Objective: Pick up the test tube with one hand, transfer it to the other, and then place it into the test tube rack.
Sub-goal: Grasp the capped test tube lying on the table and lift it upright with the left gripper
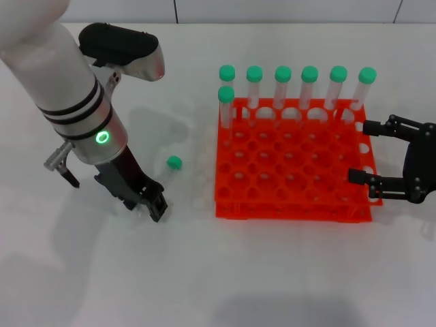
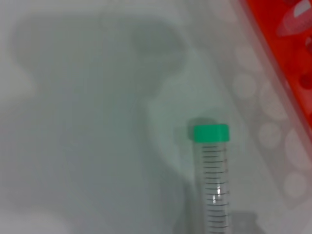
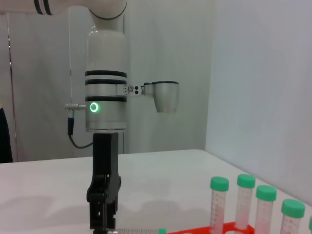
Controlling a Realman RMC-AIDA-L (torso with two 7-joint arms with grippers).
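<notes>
A clear test tube [image 1: 165,176] with a green cap lies on the white table, left of the orange test tube rack [image 1: 293,212]. My left gripper [image 1: 155,206], on the white green-lit forearm, is down at the tube's bottom end. The left wrist view shows the tube [image 2: 213,180] lying flat with its cap pointing away, and the rack's edge [image 2: 287,53] beside it. The right wrist view shows the left gripper [image 3: 103,219] standing upright on the table over the tube [image 3: 141,230]. My right gripper [image 1: 364,153] is open and empty at the rack's right edge.
Several green-capped tubes [image 1: 310,85] stand in the rack's back row, and one more [image 1: 226,102] stands in the second row at the left. They also show in the right wrist view [image 3: 243,204]. The rack's other holes hold nothing.
</notes>
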